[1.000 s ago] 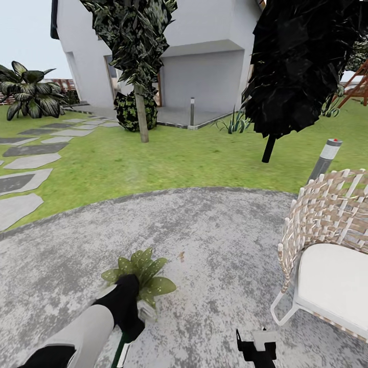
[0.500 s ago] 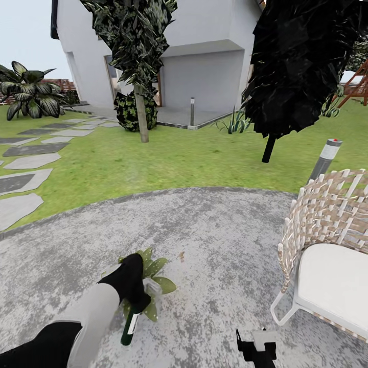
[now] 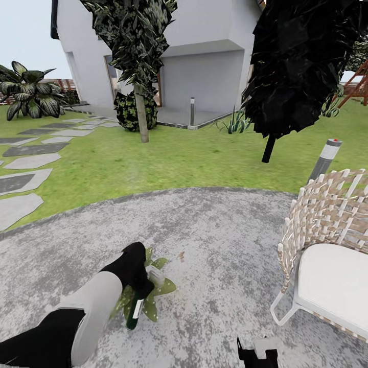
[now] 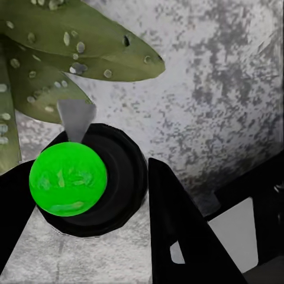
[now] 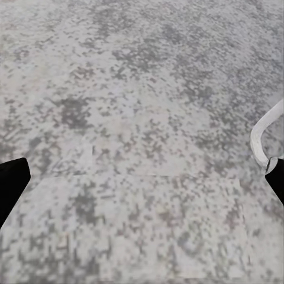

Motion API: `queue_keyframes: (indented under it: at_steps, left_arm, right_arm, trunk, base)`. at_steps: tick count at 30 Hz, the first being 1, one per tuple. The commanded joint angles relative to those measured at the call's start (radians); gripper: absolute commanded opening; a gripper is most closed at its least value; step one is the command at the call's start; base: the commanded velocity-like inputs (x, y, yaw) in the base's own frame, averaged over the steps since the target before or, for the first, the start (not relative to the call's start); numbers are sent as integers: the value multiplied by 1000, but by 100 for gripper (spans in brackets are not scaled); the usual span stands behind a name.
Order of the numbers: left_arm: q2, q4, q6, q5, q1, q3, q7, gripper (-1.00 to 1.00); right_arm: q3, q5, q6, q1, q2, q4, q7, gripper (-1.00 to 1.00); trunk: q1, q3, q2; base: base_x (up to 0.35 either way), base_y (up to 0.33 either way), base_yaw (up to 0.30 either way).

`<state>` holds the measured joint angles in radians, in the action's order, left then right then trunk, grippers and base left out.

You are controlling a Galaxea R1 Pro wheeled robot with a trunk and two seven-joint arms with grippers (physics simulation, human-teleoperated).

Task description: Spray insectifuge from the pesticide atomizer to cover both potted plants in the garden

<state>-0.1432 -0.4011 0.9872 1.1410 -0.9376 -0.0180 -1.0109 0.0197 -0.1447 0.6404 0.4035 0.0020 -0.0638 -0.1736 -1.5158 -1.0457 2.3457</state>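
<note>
Left gripper [image 3: 140,292] clamped on pesticide atomizer [image 3: 135,312], held just over potted plant [image 3: 159,289] on paving [image 3: 225,240]. Sweep pale head across every speckled leaf. Right gripper [image 3: 258,355]: open, empty.

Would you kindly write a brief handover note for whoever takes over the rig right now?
Left claw: shut on the pesticide atomizer, held directly over the potted plant on the round paving.
Left wrist view: the atomizer's head with its green cap sits between the fingers, spotted leaves beyond.
Right claw: open, holding nothing, low over the paving near the wicker bench.
Done: atomizer picked up and brought to one plant.
Left: whether the leaves are fully covered cannot be judged; second potted plant to find and spray.
</note>
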Motion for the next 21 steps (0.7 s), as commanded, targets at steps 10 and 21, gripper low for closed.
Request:
queue_keyframes:
  at_steps: [10, 21]
  left_arm:
    - [-2, -2, 4, 13, -9, -2, -52, -100]
    - [24, -3, -1, 27, -8, 3, -141, -100]
  right_arm:
    - [1, -9, 1, 0, 0, 1, -11, 100]
    - [0, -9, 1, 0, 0, 1, -11, 100]
  trunk:
    - [0, -1, 0]
    - [0, -1, 0]
  base:
    - [0, 0, 0]
    - [0, 0, 0]
